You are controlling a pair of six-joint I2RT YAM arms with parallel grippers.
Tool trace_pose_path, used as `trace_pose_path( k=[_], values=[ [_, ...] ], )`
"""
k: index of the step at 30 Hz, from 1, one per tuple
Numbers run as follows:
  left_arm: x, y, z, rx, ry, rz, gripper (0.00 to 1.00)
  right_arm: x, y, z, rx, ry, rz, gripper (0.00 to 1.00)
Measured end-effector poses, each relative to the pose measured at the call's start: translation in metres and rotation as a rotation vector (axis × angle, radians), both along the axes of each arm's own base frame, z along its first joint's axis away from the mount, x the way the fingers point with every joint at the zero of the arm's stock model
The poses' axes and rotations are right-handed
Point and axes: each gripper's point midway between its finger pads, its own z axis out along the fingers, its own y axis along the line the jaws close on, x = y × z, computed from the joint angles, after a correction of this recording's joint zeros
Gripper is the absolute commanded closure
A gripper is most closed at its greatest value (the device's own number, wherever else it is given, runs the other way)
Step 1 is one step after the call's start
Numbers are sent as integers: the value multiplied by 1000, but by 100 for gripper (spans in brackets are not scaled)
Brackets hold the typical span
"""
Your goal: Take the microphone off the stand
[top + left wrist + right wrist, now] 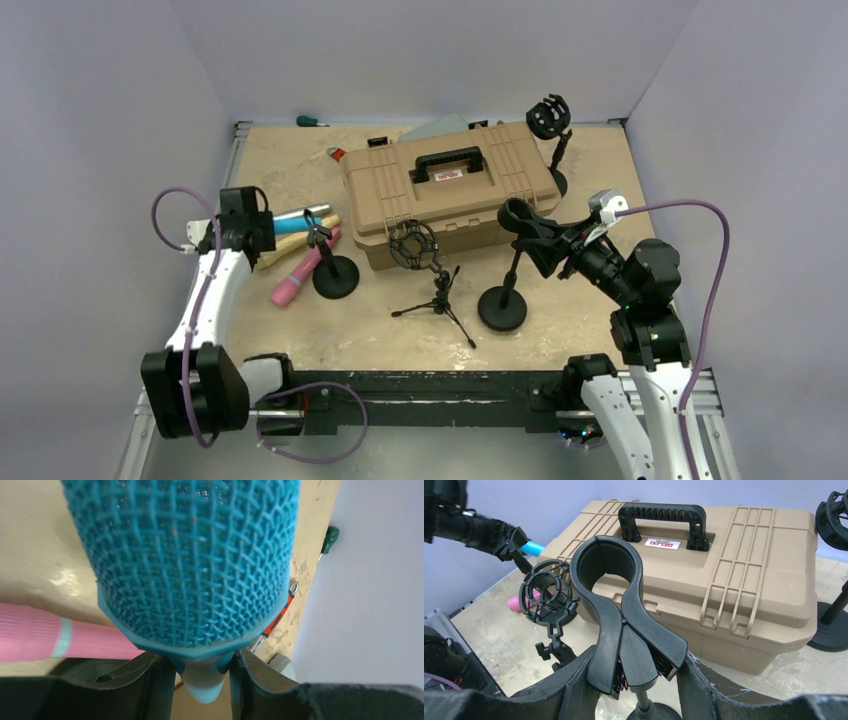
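Note:
A blue microphone (295,220) with a mesh head (190,555) is held level over the table's left side, apart from every stand. My left gripper (258,228) (202,662) is shut on its body just behind the head. The black stand (502,308) stands right of centre, and its spring clip (525,225) (621,610) holds nothing. Around the clip's handles my right gripper (560,250) (636,660) is shut, one finger pressing on each side. The blue microphone (531,547) also shows far left in the right wrist view.
A tan toolbox (450,185) (734,570) fills the table's middle. A pink microphone (298,278) (45,639) lies beside a small round-base stand (335,275). A tripod with a shock mount (415,245) (546,597) stands in front. Another shock-mount stand (548,120) is at the back right.

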Motion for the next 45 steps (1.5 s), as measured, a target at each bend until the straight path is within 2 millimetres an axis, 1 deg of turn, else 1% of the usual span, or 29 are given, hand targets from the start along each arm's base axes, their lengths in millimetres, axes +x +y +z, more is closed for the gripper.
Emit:
trace_pose_path(
  k=[4, 7, 10, 12, 15, 21, 25, 26, 29, 35, 42, 45],
  values=[
    [27, -11, -26, -139, -3, 43, 100, 0, 0, 0, 0, 0, 0, 100],
    [40, -15, -47, -217, 16, 84, 100, 0, 0, 0, 0, 1, -1, 100],
    [51, -17, -61, -268, 29, 111, 100, 0, 0, 0, 0, 2, -1, 100],
    [61, -18, -66, -295, 41, 123, 100, 1, 0, -1, 0, 4, -1, 100],
    [85, -17, -65, -323, 36, 128, 100, 1, 0, -2, 0, 8, -1, 100],
    [139, -12, -46, -361, 6, 131, 100, 2, 0, -2, 0, 10, -2, 100],
    [169, -3, -40, -384, 20, 146, 100, 2, 0, -2, 0, 10, -2, 100],
    [173, -1, -41, -390, 29, 149, 100, 2, 0, -2, 0, 11, -2, 100],
    [180, 5, -51, -409, 82, 174, 100, 3, 0, -4, 0, 20, -3, 100],
    [185, 10, -75, -430, 200, 214, 100, 7, 0, -7, 3, 39, -10, 100],
    [173, 7, -103, -448, 300, 231, 100, 8, -2, -7, 2, 40, -19, 100],
    [168, 7, -114, -452, 336, 239, 89, 9, -3, -7, 1, 40, -28, 100]
  ],
)
